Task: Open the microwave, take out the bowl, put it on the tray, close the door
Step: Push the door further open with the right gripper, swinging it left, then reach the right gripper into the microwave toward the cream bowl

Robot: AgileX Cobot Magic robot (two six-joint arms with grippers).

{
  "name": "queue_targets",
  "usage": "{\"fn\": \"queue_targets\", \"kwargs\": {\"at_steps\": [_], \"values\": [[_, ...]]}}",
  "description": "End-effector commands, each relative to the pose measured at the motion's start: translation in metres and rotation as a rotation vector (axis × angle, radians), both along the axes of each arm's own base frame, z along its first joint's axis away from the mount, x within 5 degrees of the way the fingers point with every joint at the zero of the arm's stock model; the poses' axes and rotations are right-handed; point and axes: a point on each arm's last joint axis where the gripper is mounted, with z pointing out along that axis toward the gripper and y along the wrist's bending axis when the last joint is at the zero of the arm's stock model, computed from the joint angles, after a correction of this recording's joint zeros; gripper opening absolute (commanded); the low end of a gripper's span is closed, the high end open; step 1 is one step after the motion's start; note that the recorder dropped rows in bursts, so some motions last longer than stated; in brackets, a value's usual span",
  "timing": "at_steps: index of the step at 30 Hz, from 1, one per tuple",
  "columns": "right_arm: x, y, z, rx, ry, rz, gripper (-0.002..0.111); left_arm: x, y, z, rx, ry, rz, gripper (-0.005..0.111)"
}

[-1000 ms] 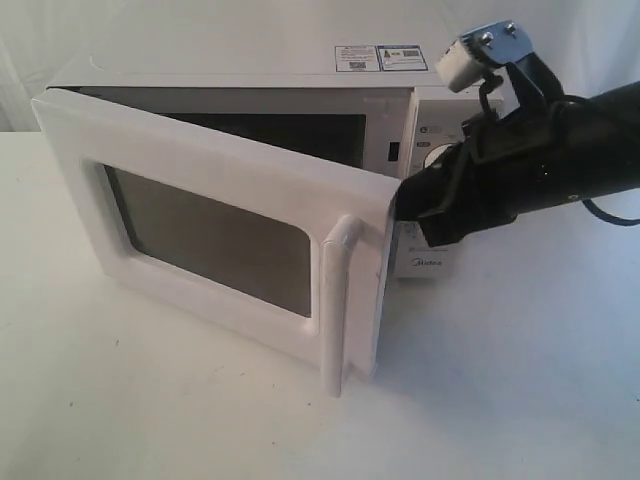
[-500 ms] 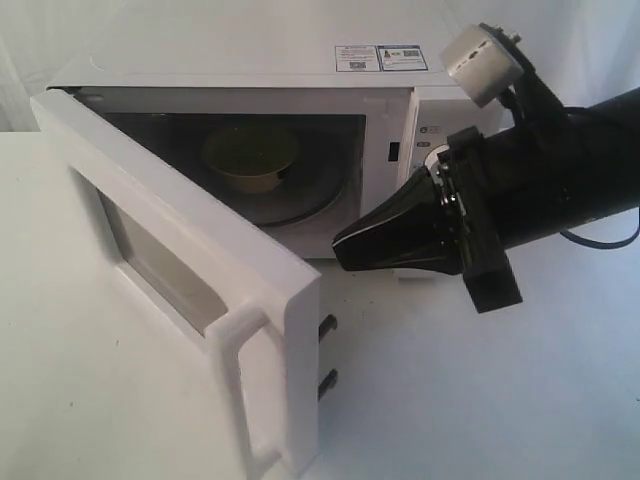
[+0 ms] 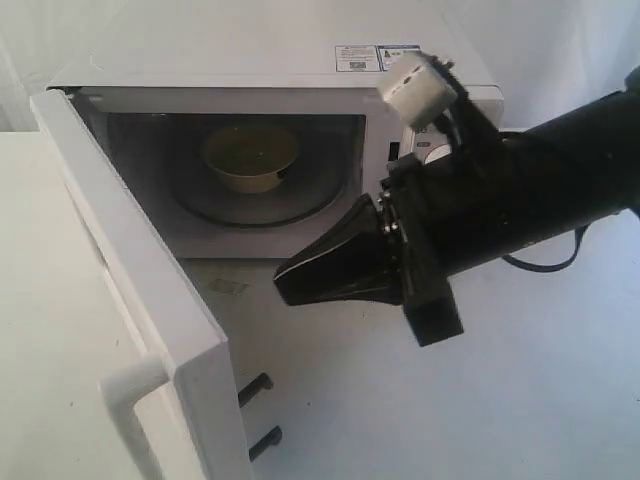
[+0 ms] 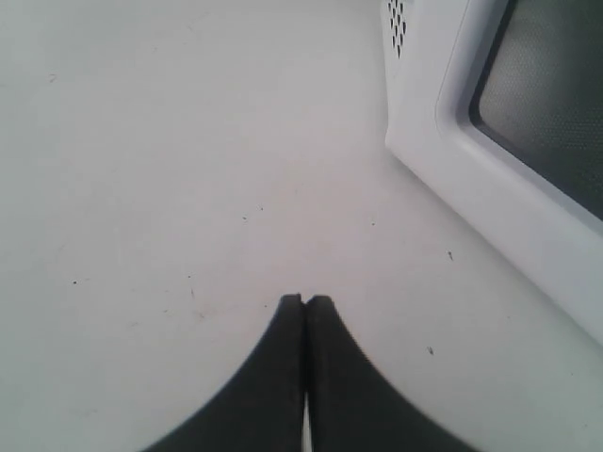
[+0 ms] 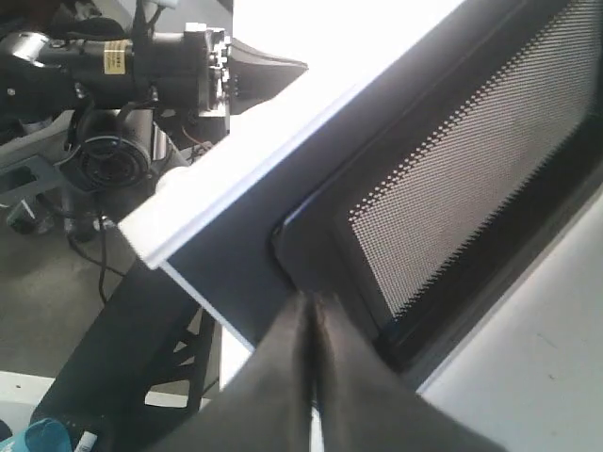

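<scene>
The white microwave (image 3: 250,60) stands with its door (image 3: 130,270) swung wide to the left, inner side showing. The cream bowl (image 3: 250,155) sits on the turntable inside. My right gripper (image 3: 283,282) is shut and holds nothing, low in front of the cavity, pointing at the door. In the right wrist view its tip (image 5: 311,299) lies close against the door's inner frame (image 5: 311,217) by the mesh window. My left gripper (image 4: 305,301) is shut and empty over the table, beside the door's outer face (image 4: 490,188). The tray is out of view.
The door's bar handle (image 3: 130,385) and two latch hooks (image 3: 260,385) jut out near the front left. The white table (image 3: 520,400) spreads right of the door. Beyond the door's edge, the left arm (image 5: 170,71) shows in the right wrist view.
The door has swung from half open to wide open, uncovering the bowl. My right gripper has moved left and down, following the door's free edge across the cavity front.
</scene>
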Motion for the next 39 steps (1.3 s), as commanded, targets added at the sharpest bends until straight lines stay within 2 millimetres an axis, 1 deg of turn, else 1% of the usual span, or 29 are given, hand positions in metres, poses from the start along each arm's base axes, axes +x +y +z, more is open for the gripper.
{"fn": "queue_targets", "kwargs": {"at_steps": [1, 5, 13, 18, 21, 27, 30, 39], "values": [[-0.010, 0.021, -0.003, 0.000, -0.008, 0.051, 0.000, 0.000, 0.000, -0.001, -0.009, -0.001, 0.003, 0.000], [-0.023, 0.039, -0.004, -0.001, -0.007, 0.126, 0.000, 0.000, 0.000, -0.001, -0.009, -0.001, 0.003, 0.000], [-0.036, 0.063, -0.004, -0.005, -0.050, 0.145, 0.000, 0.000, 0.000, -0.001, -0.009, -0.001, 0.003, 0.000], [-0.038, 0.070, -0.005, -0.012, -0.082, 0.128, 0.000, 0.000, 0.000, -0.001, -0.009, -0.001, 0.003, 0.000], [-0.039, 0.076, -0.007, 0.005, -0.064, 0.134, 0.000, 0.000, 0.000, -0.001, -0.009, -0.001, 0.003, 0.000], [-0.040, 0.099, -0.023, 0.024, 0.003, 0.120, 0.000, 0.000, 0.000, -0.001, -0.009, -0.001, 0.003, 0.000], [-0.041, 0.108, -0.028, 0.015, 0.015, 0.140, 0.000, 0.000, 0.000, -0.001, -0.009, -0.001, 0.003, 0.000], [-0.042, 0.129, -0.021, 0.034, -0.014, 0.201, 0.000, 0.000, 0.000, -0.001, -0.009, -0.001, 0.003, 0.000]]}}
